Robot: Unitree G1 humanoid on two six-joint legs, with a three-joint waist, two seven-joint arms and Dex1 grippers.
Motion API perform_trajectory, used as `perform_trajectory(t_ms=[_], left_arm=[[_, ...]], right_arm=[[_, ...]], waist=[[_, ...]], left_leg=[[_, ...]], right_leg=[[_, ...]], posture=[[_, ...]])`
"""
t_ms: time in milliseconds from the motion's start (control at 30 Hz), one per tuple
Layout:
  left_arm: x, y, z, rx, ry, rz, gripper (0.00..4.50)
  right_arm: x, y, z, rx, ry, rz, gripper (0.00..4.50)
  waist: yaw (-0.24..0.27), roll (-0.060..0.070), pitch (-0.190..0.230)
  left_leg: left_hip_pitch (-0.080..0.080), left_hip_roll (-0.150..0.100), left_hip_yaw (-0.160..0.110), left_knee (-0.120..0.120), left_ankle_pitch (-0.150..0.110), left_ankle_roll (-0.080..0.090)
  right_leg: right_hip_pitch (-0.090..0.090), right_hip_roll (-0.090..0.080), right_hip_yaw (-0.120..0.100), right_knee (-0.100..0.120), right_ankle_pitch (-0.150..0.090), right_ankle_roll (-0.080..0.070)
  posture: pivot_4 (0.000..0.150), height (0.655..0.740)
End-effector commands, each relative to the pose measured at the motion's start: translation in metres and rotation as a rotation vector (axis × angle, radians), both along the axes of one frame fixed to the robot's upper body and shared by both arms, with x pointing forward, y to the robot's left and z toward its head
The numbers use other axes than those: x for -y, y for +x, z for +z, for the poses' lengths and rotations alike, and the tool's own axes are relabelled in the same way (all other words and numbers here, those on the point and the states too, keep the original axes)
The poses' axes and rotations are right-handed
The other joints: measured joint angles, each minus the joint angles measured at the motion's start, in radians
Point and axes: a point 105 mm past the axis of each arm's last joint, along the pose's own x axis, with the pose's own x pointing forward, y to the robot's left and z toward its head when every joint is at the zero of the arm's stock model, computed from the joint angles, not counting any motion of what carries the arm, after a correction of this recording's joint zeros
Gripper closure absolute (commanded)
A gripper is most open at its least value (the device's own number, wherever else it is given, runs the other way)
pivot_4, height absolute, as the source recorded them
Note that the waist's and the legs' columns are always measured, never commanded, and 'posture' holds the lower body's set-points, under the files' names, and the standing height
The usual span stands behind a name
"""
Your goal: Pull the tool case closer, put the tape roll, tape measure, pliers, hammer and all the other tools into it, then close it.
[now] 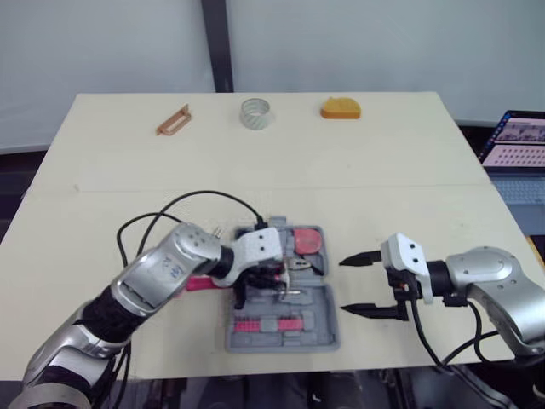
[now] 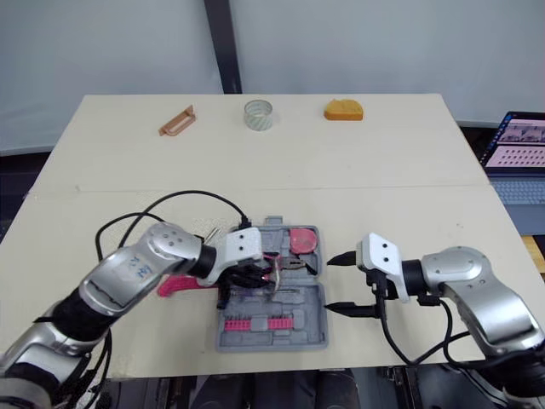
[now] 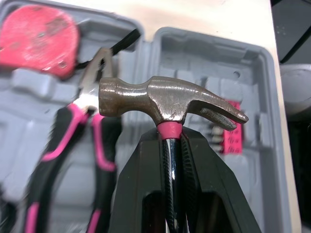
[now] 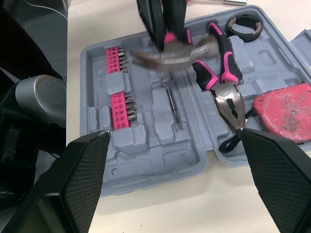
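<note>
The grey tool case point(image 1: 322, 327) lies open at the table's near middle. Inside it are a red tape measure point(image 1: 306, 240), pink-handled pliers point(image 4: 224, 73), a black tape roll point(image 4: 245, 24), a thin screwdriver shaft point(image 4: 173, 108) and pink bit strips point(image 4: 121, 104). My left gripper point(image 3: 171, 138) is shut on the hammer point(image 3: 160, 99) just under its steel head and holds it over the case. The hammer's pink handle point(image 1: 197, 284) sticks out past the case's left side. My right gripper point(image 1: 345, 285) stands open just right of the case, with nothing between its fingers.
Along the table's far edge lie a brown handle-shaped piece point(image 1: 174, 120), a clear tape roll point(image 1: 255, 112) and an orange object point(image 1: 341, 108). A black cable point(image 1: 183, 204) loops over the table left of the case. A laptop point(image 1: 519, 145) stands off the table's right side.
</note>
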Motion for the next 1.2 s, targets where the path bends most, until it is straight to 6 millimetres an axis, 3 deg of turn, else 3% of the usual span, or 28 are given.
perform_trajectory(t_ms=[33, 533, 1200], left_arm=[[0.014, -0.007, 0.008, 0.038, -0.011, -0.034, 4.46], [0.044, -0.013, -0.02, -0.006, 0.019, -0.063, 4.46], [0.064, -0.023, -0.035, -0.068, 0.003, -0.085, 4.46]], right_arm=[[-0.001, -0.001, 0.01, 0.053, 0.01, 0.003, 0.0], [0.027, -0.006, 0.018, 0.009, -0.06, 0.001, 0.0], [0.033, -0.002, 0.018, 0.009, -0.083, -0.011, 0.0]], waist=[[0.0, 0.0, 0.0], [0.003, 0.0, 0.0], [0.003, 0.0, 0.0]], left_leg=[[0.0, 0.0, 0.0, 0.0, 0.0, 0.0], [0.0, 0.0, 0.0, 0.001, 0.0, 0.0], [0.0, 0.0, 0.0, 0.002, 0.0, 0.0]], right_leg=[[0.0, 0.0, 0.0, 0.0, 0.0, 0.0], [0.001, 0.0, 0.0, 0.0, 0.0, 0.0], [0.001, 0.0, 0.0, 0.001, 0.0, 0.0]], posture=[[0.15, 0.74], [0.15, 0.74], [0.15, 0.74]])
